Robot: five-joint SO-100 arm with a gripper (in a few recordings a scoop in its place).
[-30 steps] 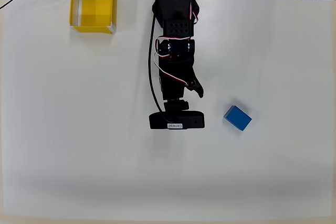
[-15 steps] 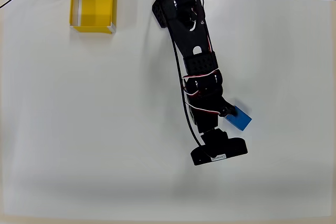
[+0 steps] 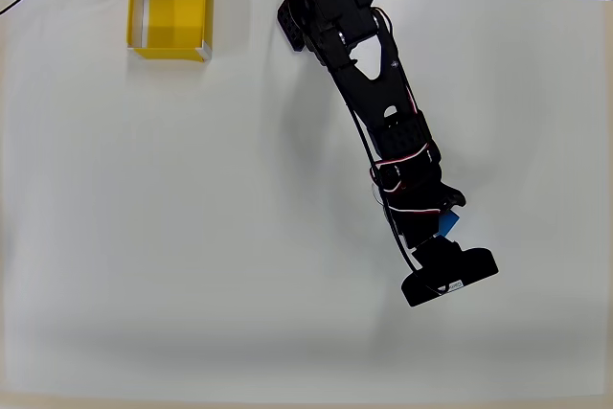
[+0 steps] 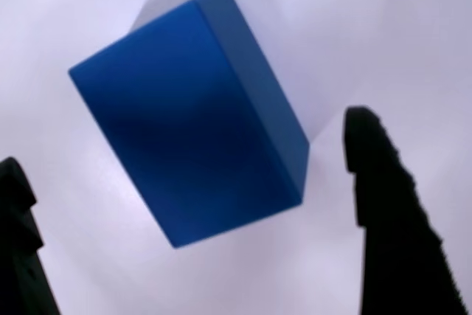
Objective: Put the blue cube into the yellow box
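The blue cube (image 4: 192,116) lies on the white table (image 3: 144,237), on the right side of the overhead view and well apart from the yellow box (image 3: 170,15), which stands at the far left corner with nothing inside it. In the overhead view only a small blue corner (image 3: 448,225) of the cube shows, because the arm (image 3: 383,112) covers the rest. In the wrist view the cube is turned at an angle to the gripper (image 4: 199,256), so its edges are not parallel to the two dark fingers (image 4: 383,212).

The gripper is spread wide and grasps nothing: one finger stands at each side of the picture, and pale table shows between each finger and the cube. I judge that the fingers are kept apart like this so that they can go down around the cube, and the tilt of the cube may ask for a small turn of the wrist before closing.

Compared with half a second ago, the arm reaches further to the right and lower in the overhead view, and most of the cube, which was visible beside the wrist, is now hidden under it. The cube and the box keep their places.
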